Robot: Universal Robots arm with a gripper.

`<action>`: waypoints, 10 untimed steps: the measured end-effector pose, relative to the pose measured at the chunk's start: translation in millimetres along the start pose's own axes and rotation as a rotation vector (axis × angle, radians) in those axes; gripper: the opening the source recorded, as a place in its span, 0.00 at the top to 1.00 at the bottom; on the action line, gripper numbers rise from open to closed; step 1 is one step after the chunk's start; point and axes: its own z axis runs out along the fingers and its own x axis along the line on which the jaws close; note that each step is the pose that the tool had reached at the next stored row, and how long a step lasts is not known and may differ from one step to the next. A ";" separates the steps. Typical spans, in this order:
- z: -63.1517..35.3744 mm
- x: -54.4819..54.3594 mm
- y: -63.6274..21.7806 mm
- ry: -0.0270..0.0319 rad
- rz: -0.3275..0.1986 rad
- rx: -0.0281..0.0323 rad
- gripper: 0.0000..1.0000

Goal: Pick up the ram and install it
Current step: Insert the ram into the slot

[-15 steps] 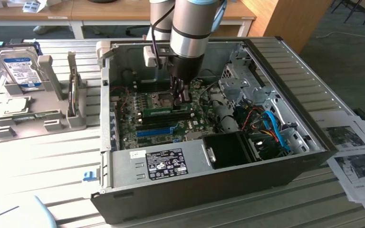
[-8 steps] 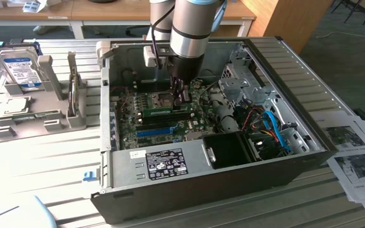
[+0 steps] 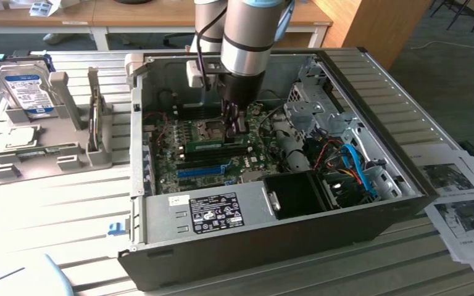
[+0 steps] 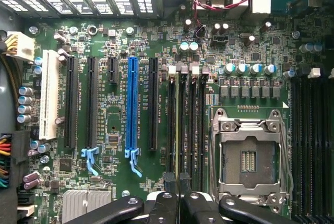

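**Q:** Item: ram. Location?
**A:** On edge among the black slots beside the CPU socket, mid-motherboard. Its long axis lies along the slots, running straight out from the fingers.
**Q:** Fingers?
**A:** Together, at the ram's near end (pinching or merely pressing: cannot tell).

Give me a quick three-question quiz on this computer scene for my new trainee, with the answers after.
1. True or false: the claw stands wide open.
2. One long slot on the motherboard is: A red, B blue, C yellow.
3. Fill in: the claw sits at the end of the narrow black slots, beside the square, metal-framed ____.
Key: 1 false; 2 B; 3 processor socket.
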 end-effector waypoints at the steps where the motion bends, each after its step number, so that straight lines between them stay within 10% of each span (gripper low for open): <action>1: 0.5 0.0 0.0 0.0001 0.000 0.0000 0.89; 10: 3.5 0.0 -0.2 0.0002 0.001 -0.0001 0.89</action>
